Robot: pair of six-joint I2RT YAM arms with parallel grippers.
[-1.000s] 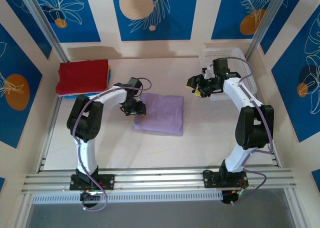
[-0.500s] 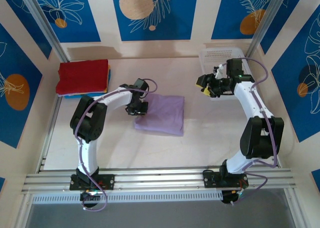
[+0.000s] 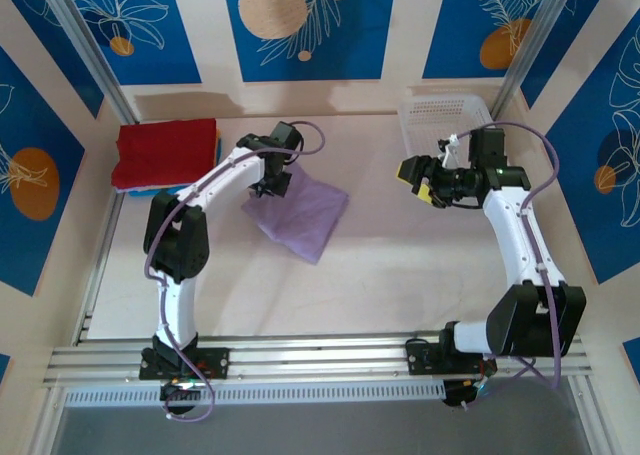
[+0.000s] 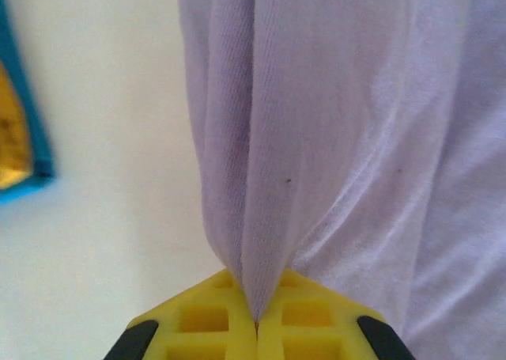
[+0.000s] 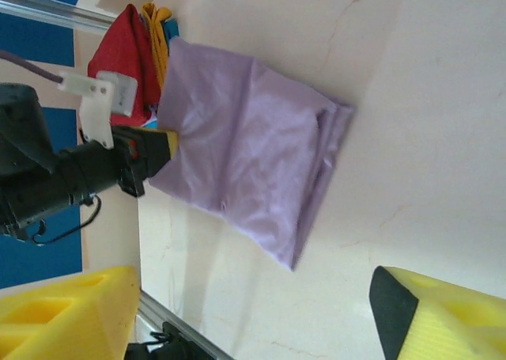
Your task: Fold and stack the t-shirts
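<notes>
I grip folded lavender tee (image 3: 300,215), left claw (image 4: 257,322) clenched; right claw (image 3: 418,178) released, empty. Stacking onto far-left-corner red-topped pile (image 3: 165,150) not yet done.

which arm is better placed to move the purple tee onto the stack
Left: left gripper shut on the lavender t-shirt near the red-topped stack; right gripper hangs open by the basket.

Lavender tee (image 4: 332,138) cropped at top/rt.

Folded lavender tee (image 3: 300,213) skewed mid-table; red-topped stack (image 3: 166,152) far-left.
</notes>
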